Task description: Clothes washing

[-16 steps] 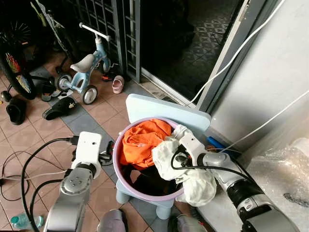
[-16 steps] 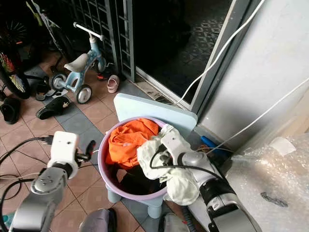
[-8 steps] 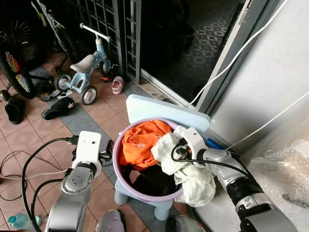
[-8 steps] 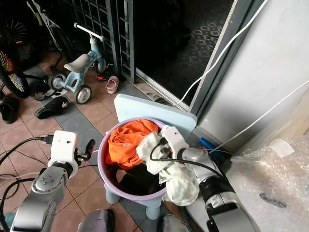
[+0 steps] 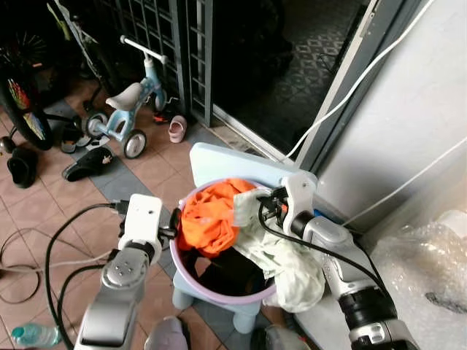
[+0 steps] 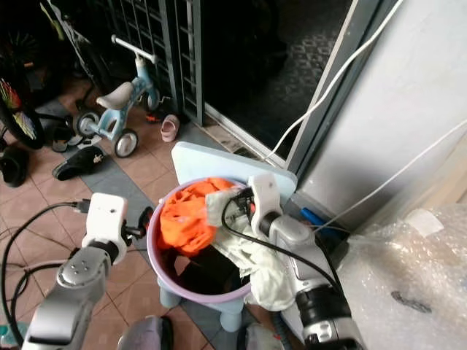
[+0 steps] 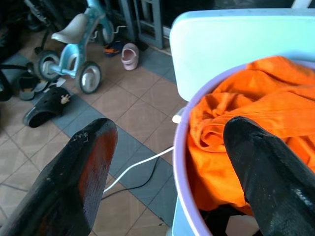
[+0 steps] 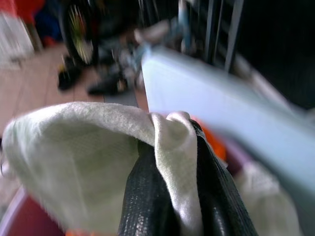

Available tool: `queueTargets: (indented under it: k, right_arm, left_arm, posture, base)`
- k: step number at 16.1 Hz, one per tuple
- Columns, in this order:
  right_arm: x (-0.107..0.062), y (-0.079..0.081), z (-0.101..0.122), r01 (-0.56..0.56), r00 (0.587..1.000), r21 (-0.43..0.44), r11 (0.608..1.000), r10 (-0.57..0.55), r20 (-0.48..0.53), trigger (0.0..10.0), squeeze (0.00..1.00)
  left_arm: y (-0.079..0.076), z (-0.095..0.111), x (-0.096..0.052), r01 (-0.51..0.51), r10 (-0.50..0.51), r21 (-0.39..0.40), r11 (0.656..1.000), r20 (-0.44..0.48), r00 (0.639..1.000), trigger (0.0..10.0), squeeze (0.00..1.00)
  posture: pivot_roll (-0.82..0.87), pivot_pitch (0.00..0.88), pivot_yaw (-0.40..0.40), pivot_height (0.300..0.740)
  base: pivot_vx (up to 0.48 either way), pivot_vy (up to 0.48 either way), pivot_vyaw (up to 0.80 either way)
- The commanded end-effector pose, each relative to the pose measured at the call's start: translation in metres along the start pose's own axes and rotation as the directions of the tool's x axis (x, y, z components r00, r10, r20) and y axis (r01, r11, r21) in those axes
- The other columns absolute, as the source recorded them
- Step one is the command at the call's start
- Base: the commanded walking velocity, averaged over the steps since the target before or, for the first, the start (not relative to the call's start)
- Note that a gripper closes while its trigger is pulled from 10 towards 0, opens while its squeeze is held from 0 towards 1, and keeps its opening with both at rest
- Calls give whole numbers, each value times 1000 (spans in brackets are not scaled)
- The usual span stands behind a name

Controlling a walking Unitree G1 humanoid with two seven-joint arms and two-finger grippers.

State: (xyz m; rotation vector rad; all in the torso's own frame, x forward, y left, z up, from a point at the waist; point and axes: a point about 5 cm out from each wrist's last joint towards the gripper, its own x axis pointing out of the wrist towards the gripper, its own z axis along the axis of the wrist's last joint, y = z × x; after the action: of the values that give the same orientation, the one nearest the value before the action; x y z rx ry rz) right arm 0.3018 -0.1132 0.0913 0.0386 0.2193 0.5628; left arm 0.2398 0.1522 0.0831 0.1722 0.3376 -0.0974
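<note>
The left gripper [image 7: 167, 172], fingers spread wide, straddles the near-left rim of the purple basin [image 5: 188, 271]. Above the basin's far rim, the right gripper [image 8: 170, 196] pinches a cream garment [image 5: 281, 259] trailing over the right edge beside the orange cloth [image 5: 208, 219]; tiled floor [image 5: 44, 211] lies open leftward.

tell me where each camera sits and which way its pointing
Left eye view: on the head, looking forward and down at the purple basin on a pale blue stool; both silver arms show.
Right eye view: the other head eye, same scene, with the kid's bike beyond.
Left wrist view: along the open left gripper toward the basin rim and orange garment.
Right wrist view: along the right gripper, shut on the cream cloth.
Shared: basin, orange garment and stool.
</note>
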Motion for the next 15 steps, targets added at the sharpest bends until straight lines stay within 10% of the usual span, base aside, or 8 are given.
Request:
queueTargets:
  k: [1, 9, 15]
  right_arm:
    - [-3, 3, 17, 1, 996, -12, 1000, 0, 93, 0, 0]
    - [-24, -3, 63, 188, 920, 16, 982, -182, 347, 0, 0]
    - [-32, -4, 53, 223, 919, 41, 974, -224, 324, 0, 0]
  left_arm:
    - [-6, 0, 3, 19, -19, 17, 1000, 8, 1000, 10000, 0]
    - [-6, 4, 13, 35, -36, 20, 999, 45, 998, 10000, 0]
    - [-10, 9, 19, 55, -57, 28, 998, 63, 996, 10000, 0]
  posture:
    - [-1, 26, -51, 740]
    - [-19, 0, -22, 740]
    - [-18, 0, -17, 740]
  base:
    - [0, 0, 0]
    - [0, 0, 0]
    - [0, 0, 0]
